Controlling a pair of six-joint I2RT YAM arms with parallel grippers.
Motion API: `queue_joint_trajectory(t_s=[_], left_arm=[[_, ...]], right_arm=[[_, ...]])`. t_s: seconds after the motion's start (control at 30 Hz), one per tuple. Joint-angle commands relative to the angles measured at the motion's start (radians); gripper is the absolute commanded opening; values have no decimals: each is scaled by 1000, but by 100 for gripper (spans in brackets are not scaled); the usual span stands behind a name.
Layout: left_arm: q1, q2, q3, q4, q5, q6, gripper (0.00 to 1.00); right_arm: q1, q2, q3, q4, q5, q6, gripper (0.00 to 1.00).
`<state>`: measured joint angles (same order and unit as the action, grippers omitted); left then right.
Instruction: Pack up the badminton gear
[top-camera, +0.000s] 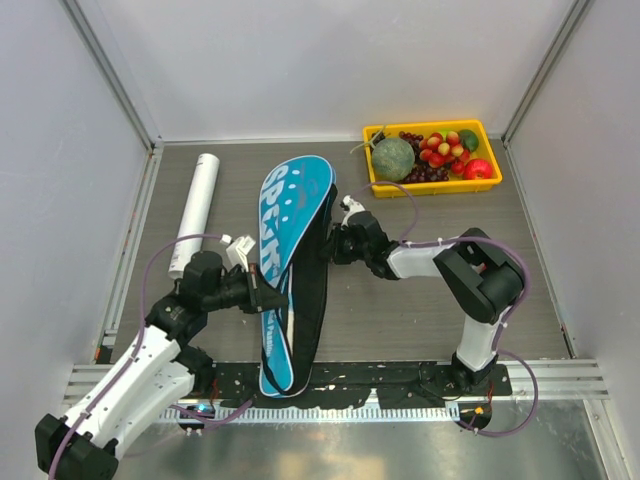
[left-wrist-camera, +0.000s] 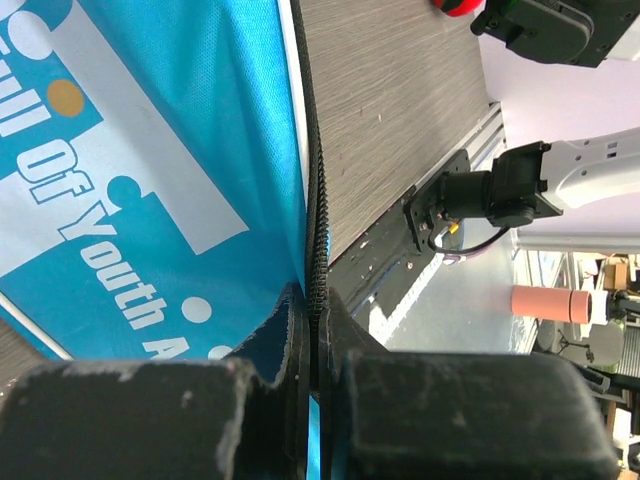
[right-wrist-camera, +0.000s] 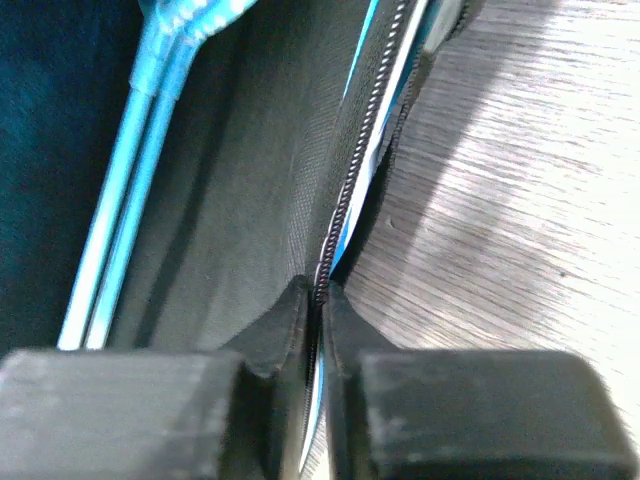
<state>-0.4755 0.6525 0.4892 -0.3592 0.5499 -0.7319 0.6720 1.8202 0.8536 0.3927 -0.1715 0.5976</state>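
Observation:
The blue "SPORT" bag (top-camera: 295, 215) lies lengthwise in the middle of the table, its right side open and showing a dark lining. My left gripper (top-camera: 272, 298) is shut on the bag's zipper edge (left-wrist-camera: 317, 250) at its lower left side. My right gripper (top-camera: 328, 246) is shut on the zipper edge (right-wrist-camera: 345, 215) of the bag's open right side. Two light-blue racket shafts (right-wrist-camera: 120, 200) lie inside the bag. The long white tube (top-camera: 195, 212) lies on the table left of the bag. No shuttlecocks are in view.
A yellow tray (top-camera: 374, 133) of fruit, with a green melon and red fruit, stands at the back right. Grey walls close in the table on three sides. A metal rail (top-camera: 560, 378) with the arm bases runs along the near edge.

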Motion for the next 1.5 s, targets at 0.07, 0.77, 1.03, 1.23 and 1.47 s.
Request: queue_joint_trajectory(t_s=[0.07,0.77,1.03,1.23,1.47], left_arm=[[9,39,6,94,27,49,12],[9,300,37,304,-134,37,35],[-9,493,12,611,-57,-78,31],[-12,544,37,704,-79,-89,31],[-12,590,43,824,-62,-118,31]], right_arm=[[3,-103,10,80,-49,82,5],[-5,-154,442,-421,-121,-232,5],[-14,27,830,-707,-181,-416,5],[-14,99,941,-810,-221,-475,5],[34,90,886,-917,-249,-714,5]])
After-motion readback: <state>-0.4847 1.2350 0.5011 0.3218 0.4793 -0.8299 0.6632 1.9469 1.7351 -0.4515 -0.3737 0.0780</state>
